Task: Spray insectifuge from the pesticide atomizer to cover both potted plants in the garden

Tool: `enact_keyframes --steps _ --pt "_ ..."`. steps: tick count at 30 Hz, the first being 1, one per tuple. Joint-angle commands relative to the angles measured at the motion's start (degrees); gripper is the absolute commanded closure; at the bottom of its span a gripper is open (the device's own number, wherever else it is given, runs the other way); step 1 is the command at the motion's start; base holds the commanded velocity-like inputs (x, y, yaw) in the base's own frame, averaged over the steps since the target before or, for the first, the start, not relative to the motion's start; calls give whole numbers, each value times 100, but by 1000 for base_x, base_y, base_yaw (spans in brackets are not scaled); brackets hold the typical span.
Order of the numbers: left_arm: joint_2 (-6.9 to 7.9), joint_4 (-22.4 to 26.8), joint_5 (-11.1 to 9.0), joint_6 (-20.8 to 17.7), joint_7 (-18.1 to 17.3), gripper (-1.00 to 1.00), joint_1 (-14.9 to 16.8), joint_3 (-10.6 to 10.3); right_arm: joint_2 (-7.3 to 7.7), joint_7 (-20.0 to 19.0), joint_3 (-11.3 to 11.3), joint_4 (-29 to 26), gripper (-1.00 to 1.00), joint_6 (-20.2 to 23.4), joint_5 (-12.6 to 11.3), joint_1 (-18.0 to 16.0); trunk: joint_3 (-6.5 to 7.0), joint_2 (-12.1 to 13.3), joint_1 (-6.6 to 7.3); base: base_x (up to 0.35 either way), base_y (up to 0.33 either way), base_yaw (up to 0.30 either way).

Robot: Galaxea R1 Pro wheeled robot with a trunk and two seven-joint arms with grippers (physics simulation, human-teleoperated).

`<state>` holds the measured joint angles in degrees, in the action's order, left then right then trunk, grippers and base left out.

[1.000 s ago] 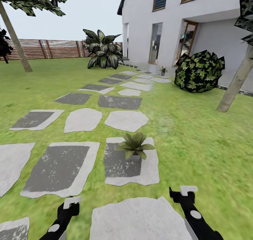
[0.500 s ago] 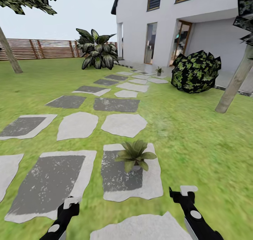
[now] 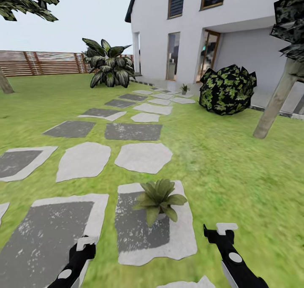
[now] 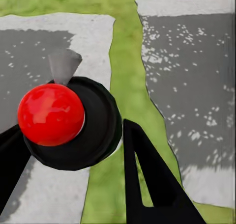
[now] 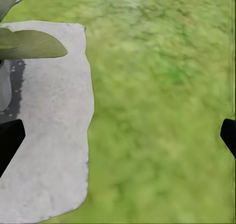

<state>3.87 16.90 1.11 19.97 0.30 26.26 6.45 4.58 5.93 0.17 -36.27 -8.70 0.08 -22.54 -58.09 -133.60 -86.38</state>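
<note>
- potted plant (image 3: 158, 199) just ahead of both grippers, upright on a grey stepping stone (image 3: 185, 233), closer to the right arm.
- left gripper (image 3: 86, 242) low over the lawn's (image 3: 236, 170) edge; fingers (image 4: 147, 184) spread, with a red ball (image 4: 50, 114) on a black disc (image 4: 101, 130) seen between them; cannot tell whether gripped or merely beyond.
- right gripper (image 3: 221, 230) beside the same stone, over grass; fingers wide apart, nothing between them.
- second potted plant (image 3: 184, 88) far up the stone path, near the white house (image 3: 236, 9).
- round dark bush (image 3: 228, 90) beside it; tree trunk (image 3: 274, 102) further right.
- large broad-leaved plant (image 3: 107, 62) before the slatted fence (image 3: 42, 62).
</note>
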Motion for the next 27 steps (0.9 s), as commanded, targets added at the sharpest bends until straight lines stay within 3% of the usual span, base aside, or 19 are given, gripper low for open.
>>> enact_keyframes --steps 1,10,17,19,20,22,23,25,27 --pt "0 -3 12 21 4 100 2 14 -1 13 2 6 -100 -18 1 -4 -5 -2 -2 323 0 -279" --pt "1 -1 17 27 4 100 -1 14 -1 13 4 6 -100 -18 1 -4 -5 -2 -2 233 0 -270" --pt "42 34 49 24 33 100 -7 24 -8 13 8 6 -100 -12 -4 -4 -5 -2 -2 12 0 -33" --pt "66 490 76 -35 7 100 -25 -5 18 13 7 -43 -100 0 23 -4 -5 -2 -2 0 0 -1" --pt "181 632 188 -180 -186 100 -34 -28 39 3 4 -76 -100 1 197 -8 -5 -2 -2 0 0 0" --pt "565 800 502 -721 -1076 100 -29 -50 56 -51 11 -286 -100 0 760 -12 -5 -2 -2 0 0 0" --pt "678 838 576 -862 -1407 100 -21 -55 58 -147 20 -384 -100 0 977 -12 -5 -2 -2 0 0 0" --pt "862 894 719 -1009 -1969 100 -22 -61 65 -604 26 -591 -100 8 1369 -13 -5 -2 -2 0 0 0" --pt "1007 914 945 -1074 -2391 100 -16 -63 68 -1365 26 -798 -100 27 1599 -13 -5 -2 -2 0 0 0"
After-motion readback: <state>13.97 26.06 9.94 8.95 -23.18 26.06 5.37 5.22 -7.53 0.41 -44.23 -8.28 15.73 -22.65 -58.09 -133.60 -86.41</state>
